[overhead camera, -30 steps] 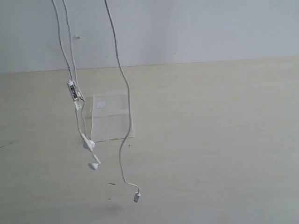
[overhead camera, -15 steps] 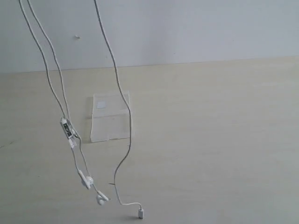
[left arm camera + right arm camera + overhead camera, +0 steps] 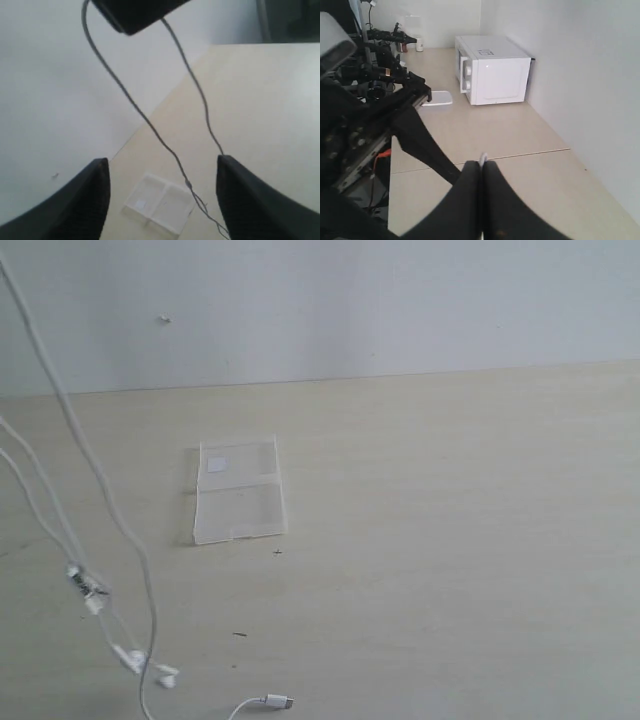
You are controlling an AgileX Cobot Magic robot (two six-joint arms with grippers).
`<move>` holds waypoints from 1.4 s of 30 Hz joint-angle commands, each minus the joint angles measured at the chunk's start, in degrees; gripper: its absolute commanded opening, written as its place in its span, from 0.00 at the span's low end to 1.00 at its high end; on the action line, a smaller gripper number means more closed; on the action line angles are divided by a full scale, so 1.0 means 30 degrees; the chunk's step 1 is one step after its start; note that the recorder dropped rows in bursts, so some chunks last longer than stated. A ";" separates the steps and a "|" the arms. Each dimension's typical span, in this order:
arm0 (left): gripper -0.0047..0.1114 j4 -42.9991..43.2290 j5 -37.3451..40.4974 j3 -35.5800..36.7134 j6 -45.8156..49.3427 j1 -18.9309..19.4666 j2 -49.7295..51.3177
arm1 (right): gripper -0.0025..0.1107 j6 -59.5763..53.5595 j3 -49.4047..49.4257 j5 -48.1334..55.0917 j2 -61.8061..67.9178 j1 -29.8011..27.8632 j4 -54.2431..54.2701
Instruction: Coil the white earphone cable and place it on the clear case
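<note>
At the far left of the exterior view the white earphone cable hung in strands that came in over the picture's left edge. Its inline remote dangled low, and below that the two earbuds were down by the worktop; whether they touched it I could not tell. A little further right the plug lay on the worktop. The clear case lay flat to the right of the strands and apart from them, with no cable on it. The left claw stood wide, with nothing gripped between its fingers. The right claw was pinched tight, a sliver of the white cable showing at its tips. Beyond it a white microwave stood by the wall.
</note>
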 commanded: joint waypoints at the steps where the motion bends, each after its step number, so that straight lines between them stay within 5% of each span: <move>1: 0.56 0.2065 -0.2121 0.1123 -0.0921 -0.1338 -0.0019 | 0.02 -0.0831 -0.0143 -0.0546 0.0185 0.0038 0.0921; 13: 0.56 -0.1856 -0.4730 0.1794 0.0602 -0.1762 0.0288 | 0.02 -0.1038 -0.0143 0.0084 0.0185 0.0038 0.1096; 22: 0.55 -0.2133 -0.5901 0.1794 0.0823 -0.1762 0.0525 | 0.02 -0.1728 -0.0143 0.0858 0.0185 0.0038 0.1801; 29: 0.36 -0.4100 -0.6208 0.1794 0.1228 -0.1762 0.0957 | 0.02 -0.2016 -0.0143 0.0949 0.0185 0.0038 0.2103; 39: 0.33 -0.4529 -0.6468 0.1794 0.1594 -0.1762 0.1587 | 0.02 -0.2067 -0.0143 0.1213 0.0185 0.0038 0.2103; 42: 0.19 -0.4492 -0.7046 0.1794 0.1670 -0.1762 0.1344 | 0.02 -0.2063 -0.0143 0.1213 0.0185 0.0038 0.2064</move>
